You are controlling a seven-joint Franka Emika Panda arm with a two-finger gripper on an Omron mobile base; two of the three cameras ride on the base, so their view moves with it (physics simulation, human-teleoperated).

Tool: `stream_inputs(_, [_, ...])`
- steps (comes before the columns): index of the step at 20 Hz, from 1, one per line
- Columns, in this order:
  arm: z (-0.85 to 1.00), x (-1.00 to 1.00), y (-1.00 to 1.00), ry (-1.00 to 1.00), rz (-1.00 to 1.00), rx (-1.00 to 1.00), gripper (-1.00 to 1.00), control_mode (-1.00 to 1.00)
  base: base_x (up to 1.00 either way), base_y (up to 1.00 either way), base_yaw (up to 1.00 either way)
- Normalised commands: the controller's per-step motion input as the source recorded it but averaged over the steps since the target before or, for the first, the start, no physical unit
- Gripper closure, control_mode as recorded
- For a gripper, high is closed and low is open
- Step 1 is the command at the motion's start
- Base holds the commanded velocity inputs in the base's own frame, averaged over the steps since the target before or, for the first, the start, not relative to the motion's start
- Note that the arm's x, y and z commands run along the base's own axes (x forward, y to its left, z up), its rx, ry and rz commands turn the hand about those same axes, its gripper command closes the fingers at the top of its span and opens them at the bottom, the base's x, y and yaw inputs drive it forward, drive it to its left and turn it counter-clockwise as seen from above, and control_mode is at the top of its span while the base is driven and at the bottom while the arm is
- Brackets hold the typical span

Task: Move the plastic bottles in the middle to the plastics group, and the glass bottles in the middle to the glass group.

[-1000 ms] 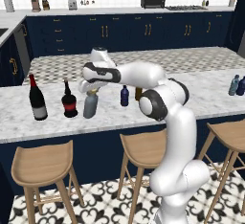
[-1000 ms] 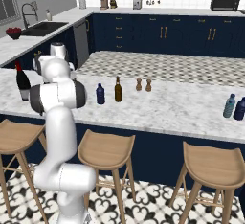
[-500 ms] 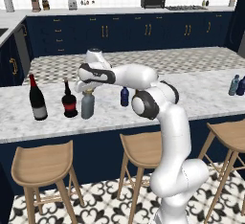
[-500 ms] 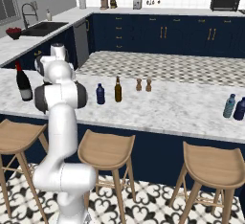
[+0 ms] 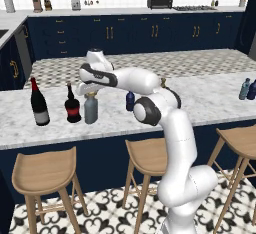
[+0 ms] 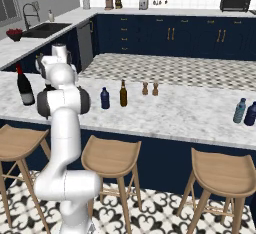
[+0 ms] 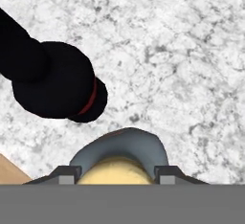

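Gripper sits over the tan cap of the stout grey bottle, one finger tip on each side of the neck, clamped on it; the bottle stands upright on the worktop toward its left end, just beside the squat dark bottle, with the tall wine bottle further left. Navy bottle and amber bottle stand side by side mid-worktop. Two blue bottles stand near the right end.

Grey bottle upright (tan-capped).
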Motion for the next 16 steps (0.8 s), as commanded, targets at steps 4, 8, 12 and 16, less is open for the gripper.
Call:
stream_inputs(4, [-0.05, -0.2, -0.02, 0.0, 0.0, 0.0, -1.0, -1.0, 0.0, 0.0, 0.0])
stream_inputs(8, [0.05, 0.0, 0.0, -0.04, 0.0, 0.0, -1.0, -1.0, 0.0, 0.0, 0.0])
stream_inputs(12, [0.22, 0.0, -0.02, -0.05, 0.0, 0.0, -1.0, -1.0, 0.0, 0.0, 0.0])
stream_inputs(16, [0.41, -0.04, -0.03, -0.08, 0.0, 0.0, -1.0, -1.0, 0.0, 0.0, 0.0])
